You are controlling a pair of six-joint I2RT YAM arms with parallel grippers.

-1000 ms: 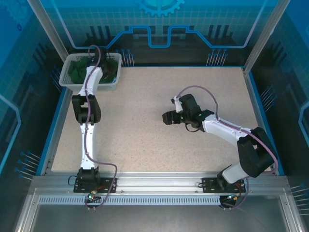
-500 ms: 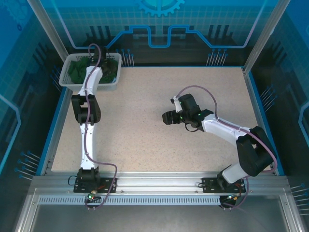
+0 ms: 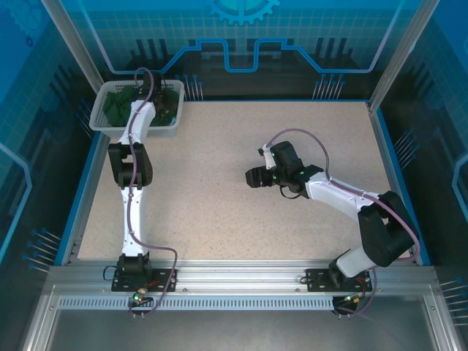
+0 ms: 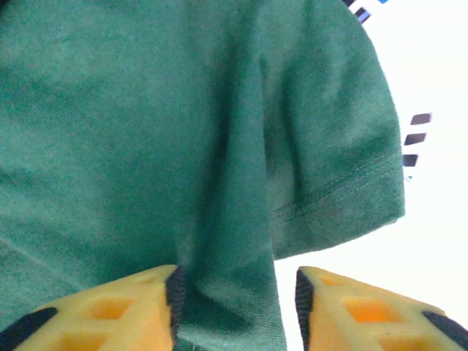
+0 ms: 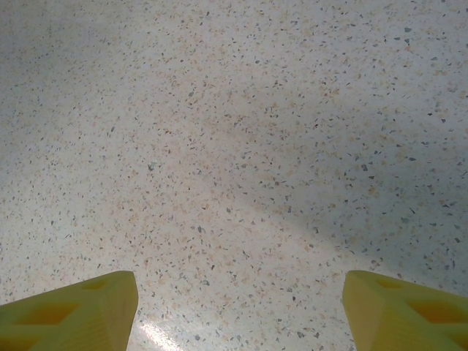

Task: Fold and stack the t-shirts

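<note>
A dark green t-shirt (image 3: 115, 108) lies crumpled in the white basket (image 3: 101, 126) at the table's far left corner. In the left wrist view the t-shirt (image 4: 183, 124) shows a hemmed sleeve at the right. My left gripper (image 4: 234, 311) reaches down into the basket with its jaws apart. A hanging fold of the green cloth sits between them, against the left pad (image 4: 174, 300), with a gap on the right pad's side. My right gripper (image 3: 253, 178) hovers open over the middle of the table, and between its fingertips (image 5: 88, 307) there is bare tabletop.
The speckled beige tabletop (image 3: 219, 212) is bordered by a blue rim and metal frame posts. The basket touches the back left corner. The left arm (image 3: 131, 164) stretches along the left side and the right arm (image 3: 344, 194) crosses the right half.
</note>
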